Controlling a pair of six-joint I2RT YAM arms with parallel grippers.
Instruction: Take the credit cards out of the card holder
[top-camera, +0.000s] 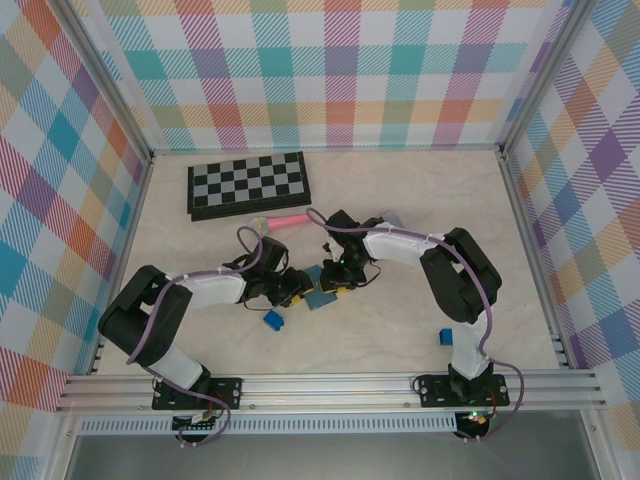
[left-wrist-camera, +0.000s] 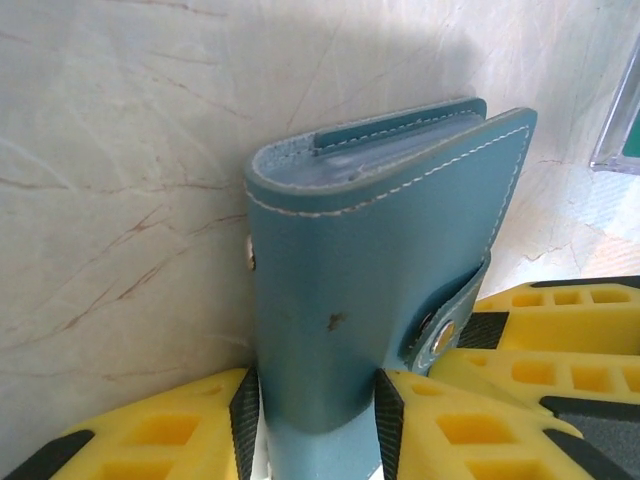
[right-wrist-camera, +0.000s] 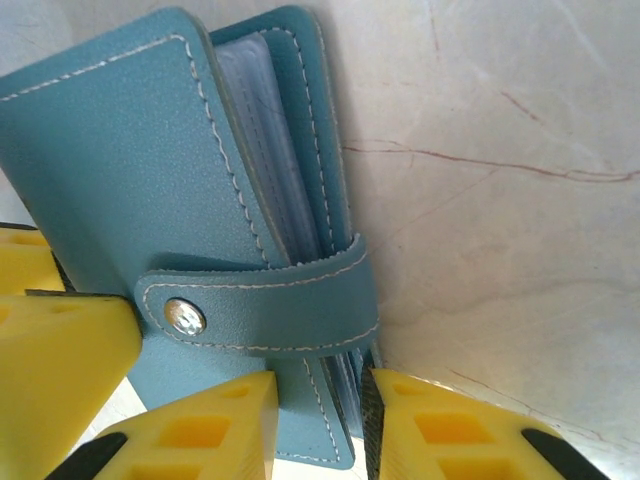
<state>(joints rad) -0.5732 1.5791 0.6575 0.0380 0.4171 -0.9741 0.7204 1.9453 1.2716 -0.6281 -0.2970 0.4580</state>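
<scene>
At the middle of the pale, marble-veined table (top-camera: 380, 340), the card holder (top-camera: 322, 296) (left-wrist-camera: 370, 270) (right-wrist-camera: 120, 150) sat pinched between both arms. It was a flat teal-blue, leather-look wallet with white stitching, rounded corners and clear plastic sleeves showing between its covers. A strap (right-wrist-camera: 290, 305) with a round metal stud (right-wrist-camera: 185, 317) wrapped over its open edge, fastened. The left gripper (left-wrist-camera: 316, 405) clamped the holder's body between dark pads on blocky yellow fingers. The right gripper (right-wrist-camera: 320, 420) had closed narrowly on the cover edge just below the strap. A folded chessboard (top-camera: 248, 185) lay well behind.
</scene>
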